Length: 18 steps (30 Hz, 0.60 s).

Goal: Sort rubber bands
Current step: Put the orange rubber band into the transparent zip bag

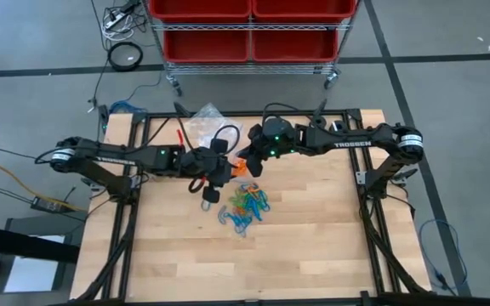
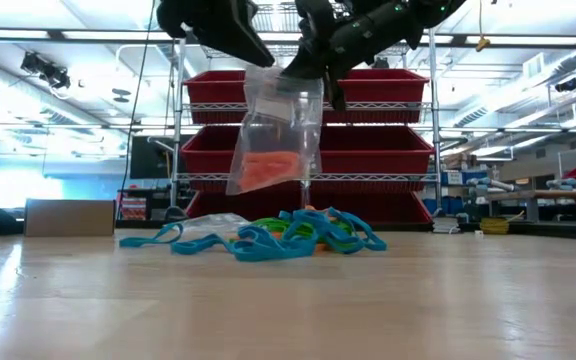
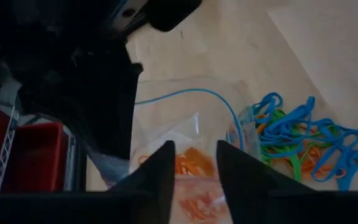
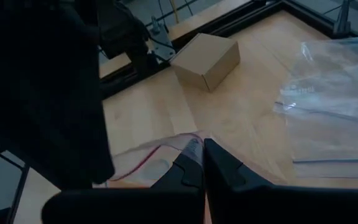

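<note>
The right gripper (image 4: pixel 201 163) pinches the clear bag (image 2: pixel 273 130) rim, hanging it above the worktop (image 1: pixel 313 238); the left gripper (image 3: pixel 194 163), jaws spread, probably just dropped orange rubber bands (image 2: pixel 268 170) inside.

"TROSSEN" in white on the left arm (image 1: pixel 109 156), "TROSSEN" on the right arm (image 1: pixel 352 144)

Both arms (image 1: pixel 117 157) are dark with white lettering along one link, small green lights near the wrists, and black cables (image 1: pixel 228 134) looping beside them.
</note>
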Tool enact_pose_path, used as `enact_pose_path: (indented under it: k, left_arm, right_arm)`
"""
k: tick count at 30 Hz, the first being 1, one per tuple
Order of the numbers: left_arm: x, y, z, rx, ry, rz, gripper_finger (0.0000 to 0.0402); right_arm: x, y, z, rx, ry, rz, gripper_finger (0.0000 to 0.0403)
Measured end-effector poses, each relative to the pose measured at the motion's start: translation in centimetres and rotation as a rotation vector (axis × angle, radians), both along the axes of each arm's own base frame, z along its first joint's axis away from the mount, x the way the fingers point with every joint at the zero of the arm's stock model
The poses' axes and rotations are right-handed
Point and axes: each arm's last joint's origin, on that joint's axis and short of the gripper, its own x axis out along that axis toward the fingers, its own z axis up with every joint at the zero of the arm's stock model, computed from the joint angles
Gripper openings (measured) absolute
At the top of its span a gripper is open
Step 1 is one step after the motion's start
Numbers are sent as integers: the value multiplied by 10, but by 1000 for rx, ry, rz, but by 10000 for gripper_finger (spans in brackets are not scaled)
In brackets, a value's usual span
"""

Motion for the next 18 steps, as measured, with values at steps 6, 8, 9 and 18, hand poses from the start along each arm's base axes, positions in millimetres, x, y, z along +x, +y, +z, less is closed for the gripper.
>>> enact_pose_path:
  k: [6, 8, 9, 18]
  left_arm:
    - [-2, -2, 17, -6, 14, -1, 186]
    - [-5, -4, 22, -6, 40, -7, 188]
    - [-6, -5, 25, -9, 57, -7, 188]
    - [-18, -19, 2, -106, 226, -60, 163]
  right_arm:
    - [0, 0, 0, -6, 0, 2, 0]
    - [-3, -3, 2, -15, 8, 0, 0]
    - [-6, -6, 6, -20, 1, -6, 0]
    - [-68, -35, 57, -59, -16, -144, 0]
